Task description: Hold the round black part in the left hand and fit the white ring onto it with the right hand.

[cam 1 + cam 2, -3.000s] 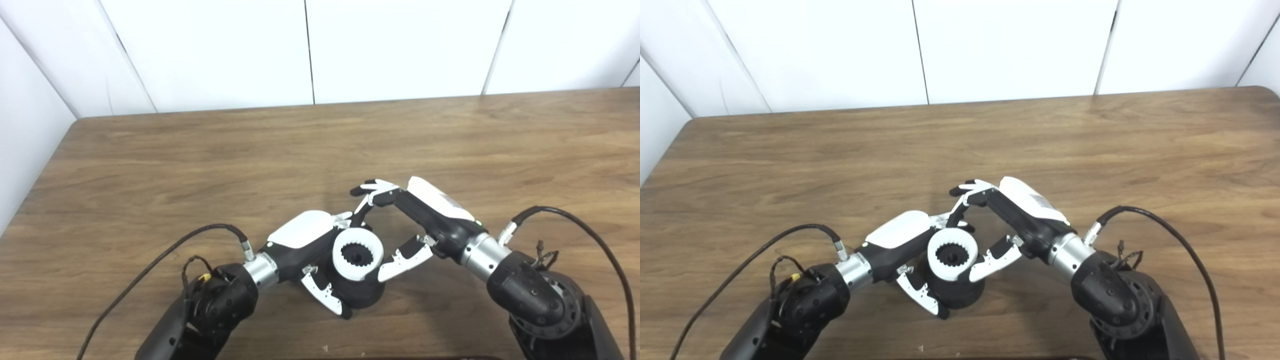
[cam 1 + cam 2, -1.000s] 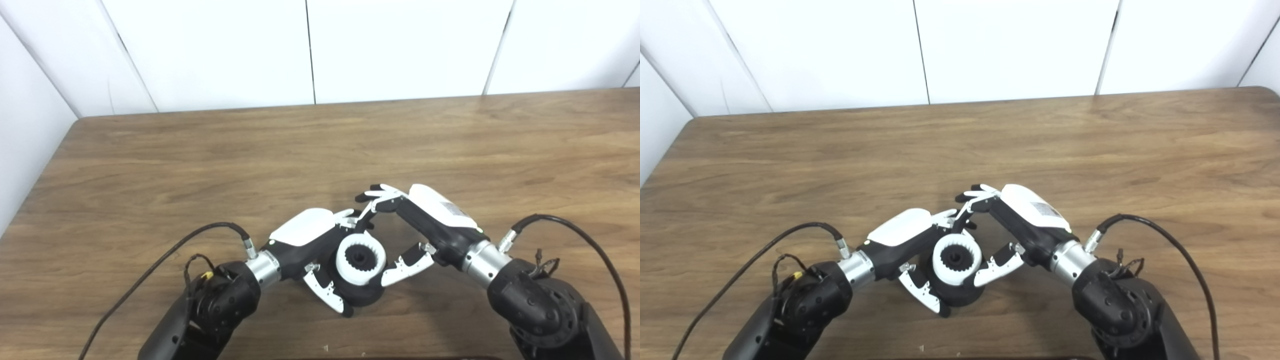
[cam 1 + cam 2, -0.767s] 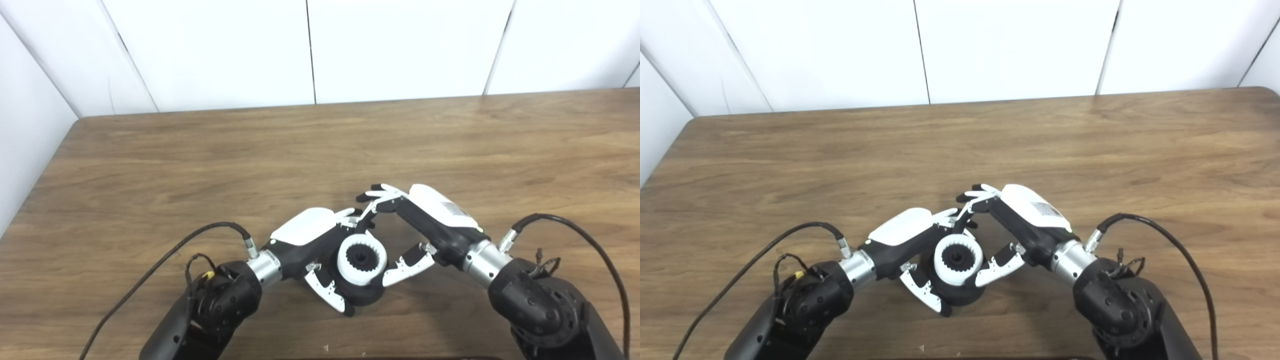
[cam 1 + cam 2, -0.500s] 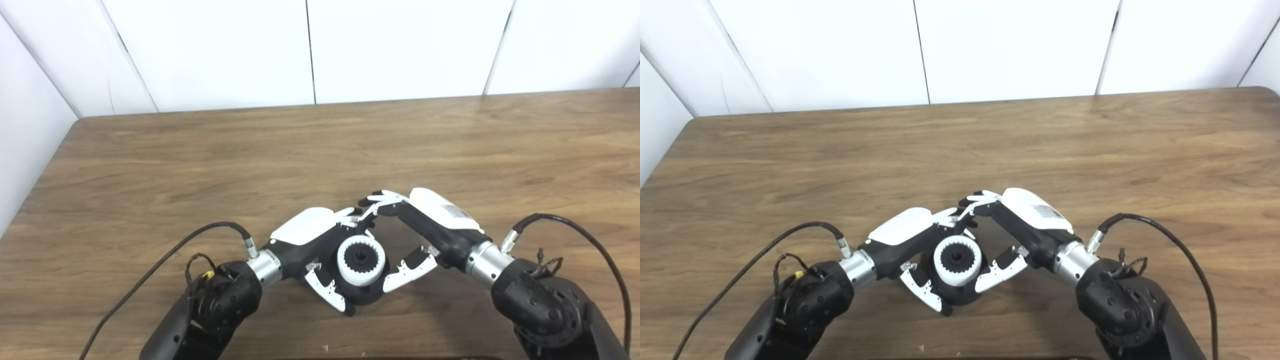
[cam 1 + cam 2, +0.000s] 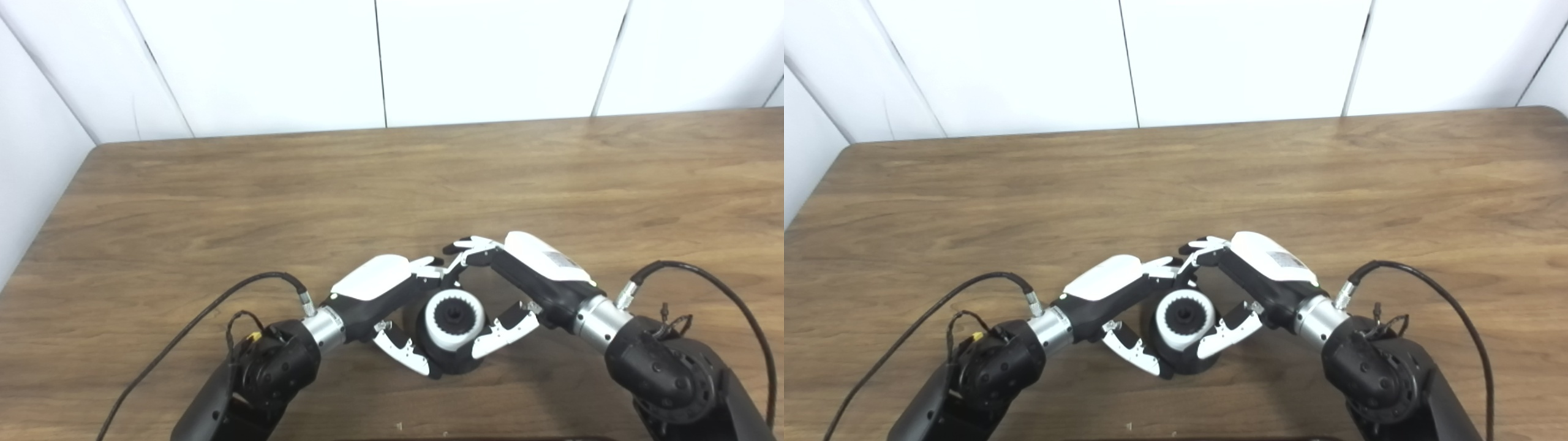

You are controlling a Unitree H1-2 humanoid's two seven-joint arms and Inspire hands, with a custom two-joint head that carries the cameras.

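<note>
The white ring [image 5: 454,318] sits on top of the round black part [image 5: 450,361], low over the near middle of the wooden table [image 5: 184,196]. The left hand [image 5: 383,294] comes from the left and is closed around the black part, its thumb under the near side. The right hand [image 5: 520,282] comes from the right; its thumb touches the ring's right side and its fingers [image 5: 468,248] curve over the far side, so it grips the ring. The fingertips of both hands meet behind the part. A black cable [image 5: 202,315] loops at each wrist.
</note>
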